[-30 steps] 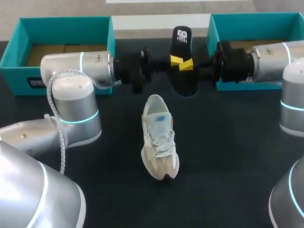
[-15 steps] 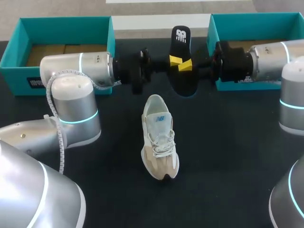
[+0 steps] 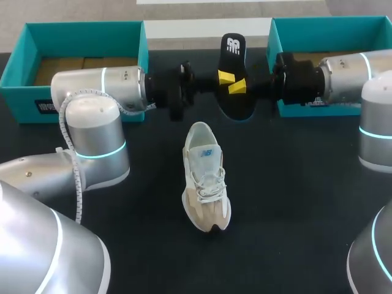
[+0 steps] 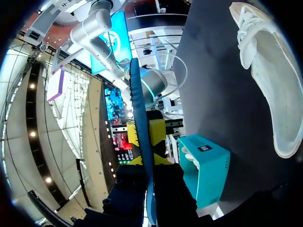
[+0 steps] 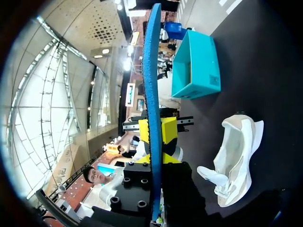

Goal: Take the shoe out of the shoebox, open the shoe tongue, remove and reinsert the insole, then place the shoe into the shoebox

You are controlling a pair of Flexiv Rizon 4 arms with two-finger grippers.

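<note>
Insole point(image 3: 233, 61) has edged slightly left above the far tabletop point(image 3: 294, 184); our left gripper point(image 3: 225, 77) and right gripper point(image 3: 238, 87) both pinch it. Shoe point(image 3: 206, 177) lies nearer us, awaiting reinsertion.

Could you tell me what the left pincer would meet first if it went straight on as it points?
Likely the right pincer, which faces it closely and grips the same insole from the opposite side. The left pincer itself holds that insole; their gap is hard to judge.
</note>
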